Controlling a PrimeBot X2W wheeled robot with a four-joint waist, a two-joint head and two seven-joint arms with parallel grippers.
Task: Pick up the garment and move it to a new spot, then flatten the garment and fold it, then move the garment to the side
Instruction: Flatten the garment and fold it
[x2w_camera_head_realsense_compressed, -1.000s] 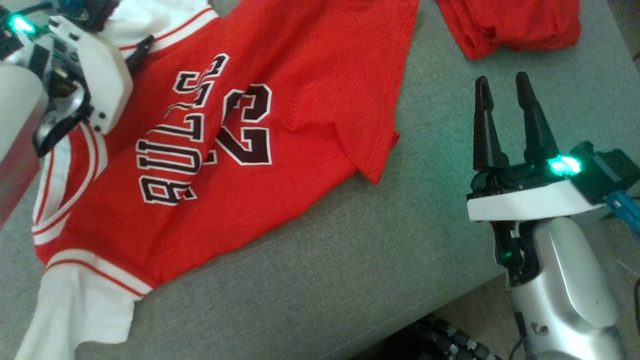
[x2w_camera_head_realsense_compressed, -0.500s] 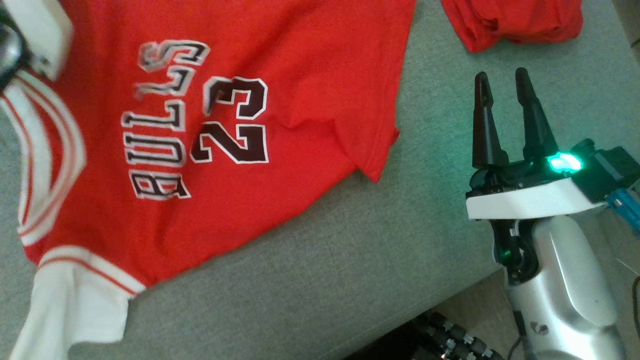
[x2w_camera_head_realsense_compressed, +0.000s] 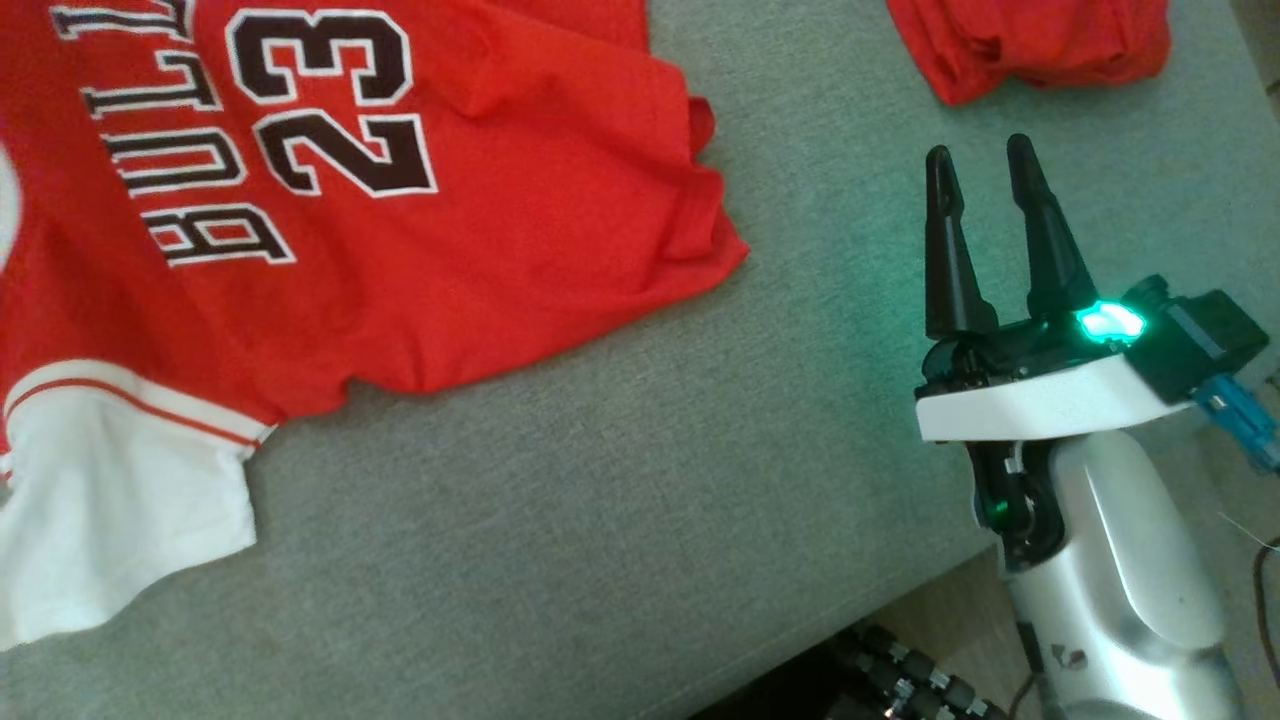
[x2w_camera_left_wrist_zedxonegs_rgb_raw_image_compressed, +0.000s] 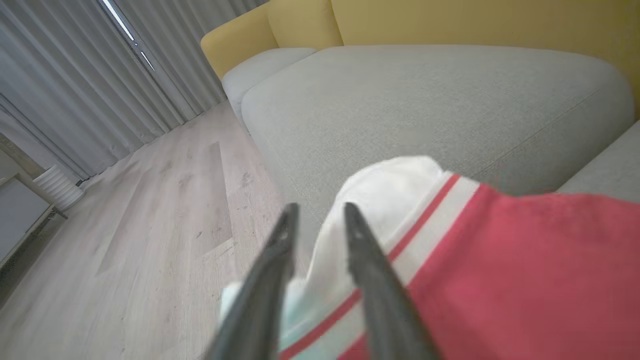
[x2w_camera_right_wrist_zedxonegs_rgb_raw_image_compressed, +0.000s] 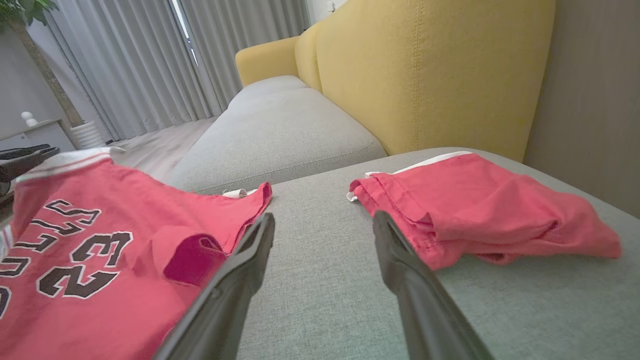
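A grey sofa seat (x2w_camera_left_wrist_zedxonegs_rgb_raw_image_compressed: 425, 100) is backed by mustard-yellow cushions (x2w_camera_left_wrist_zedxonegs_rgb_raw_image_compressed: 475, 20) along the top of the frame. Pale wooden flooring (x2w_camera_left_wrist_zedxonegs_rgb_raw_image_compressed: 165, 210) is laid at the left, and grey curtains (x2w_camera_left_wrist_zedxonegs_rgb_raw_image_compressed: 65, 75) are hung at the upper left, with daylight showing between them.

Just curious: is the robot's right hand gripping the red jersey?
No, the right hand is open with only grey cushion between its fingers, clear of the jersey.

The left gripper (x2w_camera_left_wrist_zedxonegs_rgb_raw_image_compressed: 320, 212) has its fingers (x2w_camera_left_wrist_zedxonegs_rgb_raw_image_compressed: 370, 280) drawn nearly together, pinching the white sleeve of the jersey (x2w_camera_left_wrist_zedxonegs_rgb_raw_image_compressed: 500, 270) between them. The right gripper (x2w_camera_head_realsense_compressed: 980, 165), on its pale forearm (x2w_camera_head_realsense_compressed: 1130, 560), hangs well right of the jersey, fingers spread wide apart
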